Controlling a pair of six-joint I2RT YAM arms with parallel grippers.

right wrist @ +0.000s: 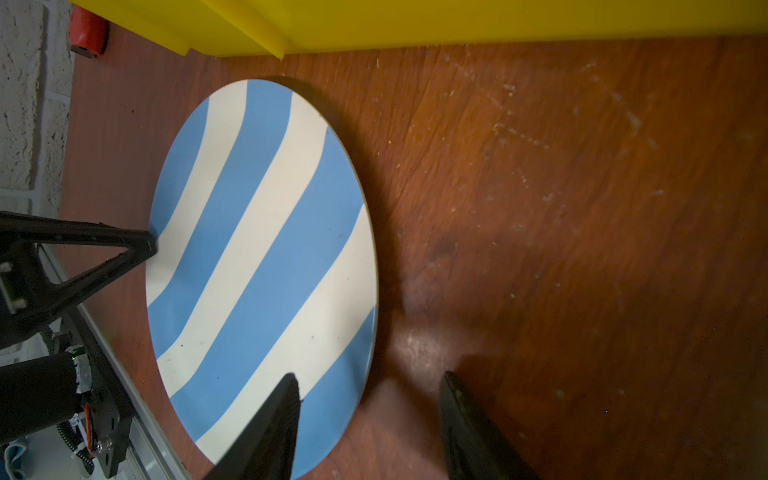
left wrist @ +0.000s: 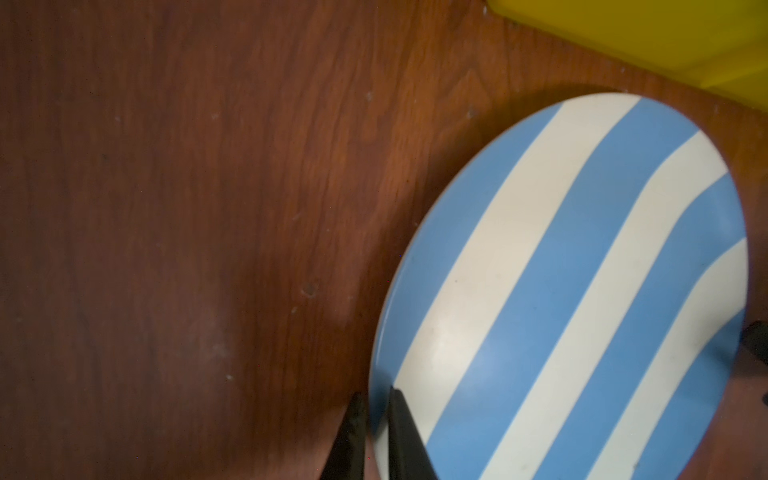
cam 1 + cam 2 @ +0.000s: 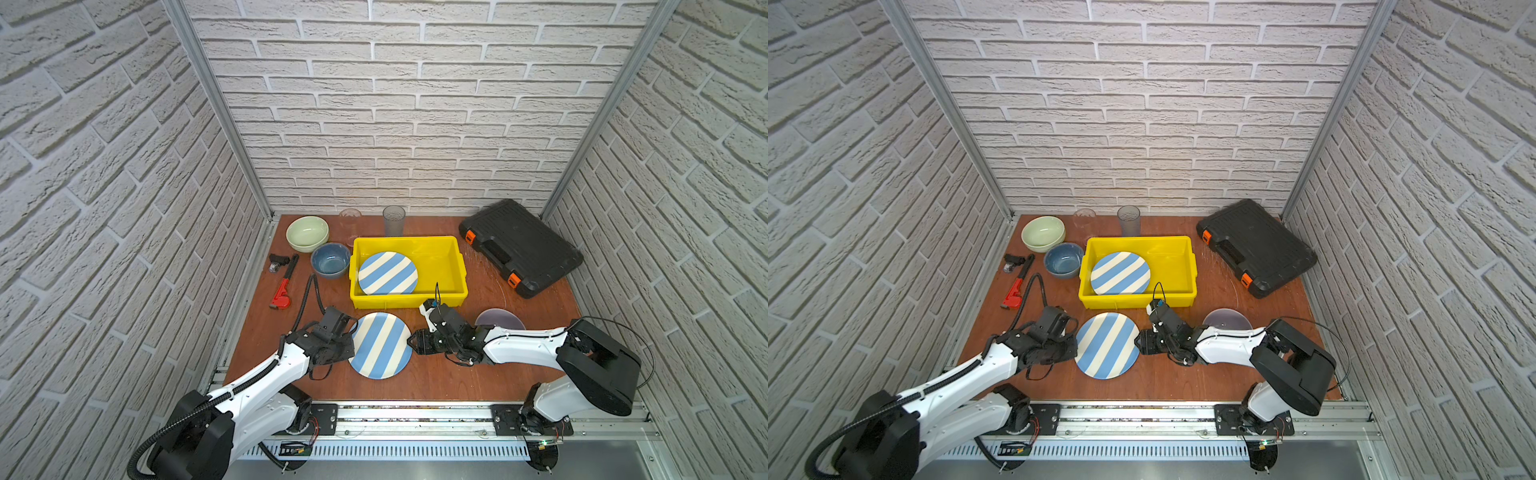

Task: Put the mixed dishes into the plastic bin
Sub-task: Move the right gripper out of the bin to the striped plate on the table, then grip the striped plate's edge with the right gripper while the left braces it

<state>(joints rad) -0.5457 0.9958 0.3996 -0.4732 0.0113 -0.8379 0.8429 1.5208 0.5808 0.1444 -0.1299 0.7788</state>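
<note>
Step in hand: gripping the striped plate (image 3: 380, 345) lying on the table just in front of the yellow bin (image 3: 399, 301); 1 matching plate (image 3: 387, 273) sits inside the bin; the left gripper (image 2: 376, 397) is clenched on the plate's rim; the right gripper (image 1: 370, 376) straddles the opposite rim, jaws released; next, probably, lift it clear over the bin's front wall.

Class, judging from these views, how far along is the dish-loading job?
Done: one striped plate lies in the yellow bin. In hand: the left gripper pinches a second striped plate's rim on the table; the right gripper stands open at its opposite edge. Left: green bowl, blue bowl, lavender dish, two tumblers.
</note>
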